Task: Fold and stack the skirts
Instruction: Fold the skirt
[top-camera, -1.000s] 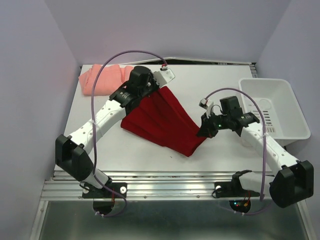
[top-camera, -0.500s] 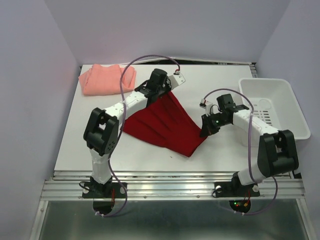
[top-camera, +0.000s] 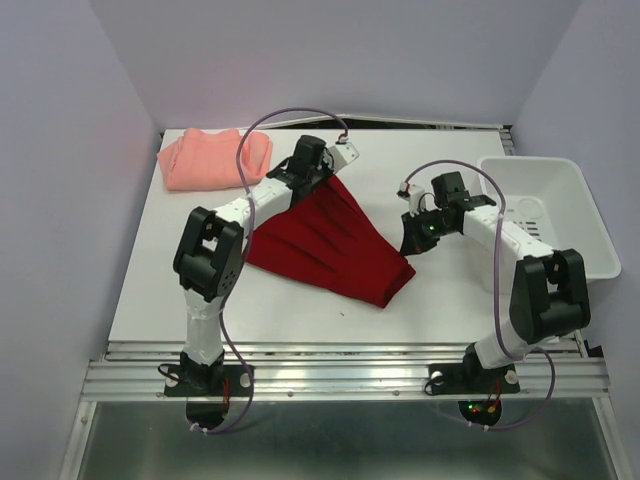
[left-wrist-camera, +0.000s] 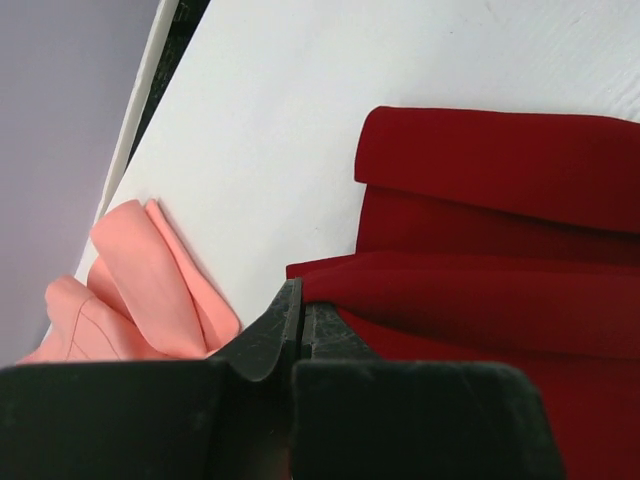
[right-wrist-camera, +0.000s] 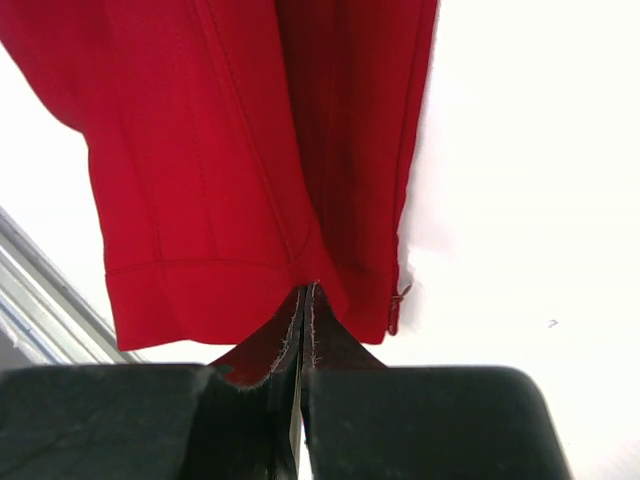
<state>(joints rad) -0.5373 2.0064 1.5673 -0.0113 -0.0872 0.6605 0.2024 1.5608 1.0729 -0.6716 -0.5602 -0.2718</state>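
Observation:
The deep red skirt (top-camera: 330, 240) lies spread on the white table (top-camera: 190, 290), stretched between both grippers. My left gripper (top-camera: 322, 178) is shut on its far corner; in the left wrist view the jaws (left-wrist-camera: 301, 290) pinch the edge of the red cloth (left-wrist-camera: 500, 230). My right gripper (top-camera: 408, 243) is shut at the skirt's right hem; in the right wrist view the jaw tips (right-wrist-camera: 306, 290) meet the hem of the red cloth (right-wrist-camera: 230, 150). The salmon-pink skirt (top-camera: 205, 160) lies folded at the far left corner, and also shows in the left wrist view (left-wrist-camera: 150, 290).
A white plastic bin (top-camera: 530, 161) stands at the right edge of the table, just behind my right arm. The table's far edge runs close behind the left gripper. Purple cables loop above both arms.
The left arm came down and its gripper lowered the skirt's far corner. The right gripper moved back and slightly right with the hem, and the skirt lies flatter.

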